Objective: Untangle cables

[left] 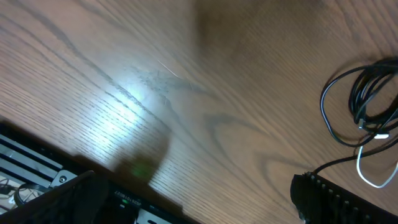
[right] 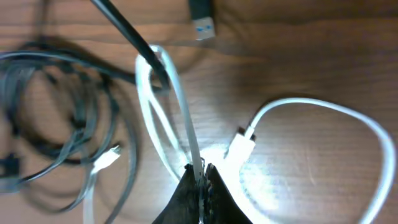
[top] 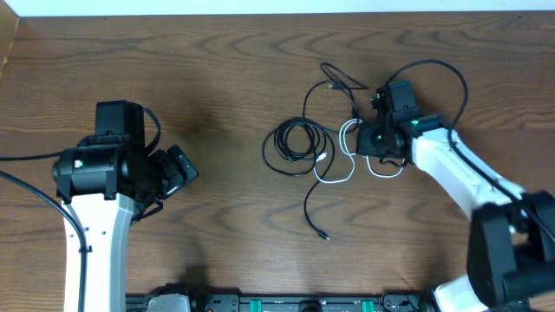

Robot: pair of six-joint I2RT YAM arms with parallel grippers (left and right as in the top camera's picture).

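Both jaws of my right gripper (right: 200, 182) are pinching the white cable (right: 185, 118). My left gripper (top: 180, 167) is hanging wide open.

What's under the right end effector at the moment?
The right end effector is shut on a strand of the white cable, whose loops lie on the wooden table beneath it. From overhead, the end effector itself covers that stretch of cable.

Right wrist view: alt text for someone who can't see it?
The right gripper is shut on a strand of the white cable, which loops across the wooden table. A coil of black cables lies left; a black USB plug lies at top.
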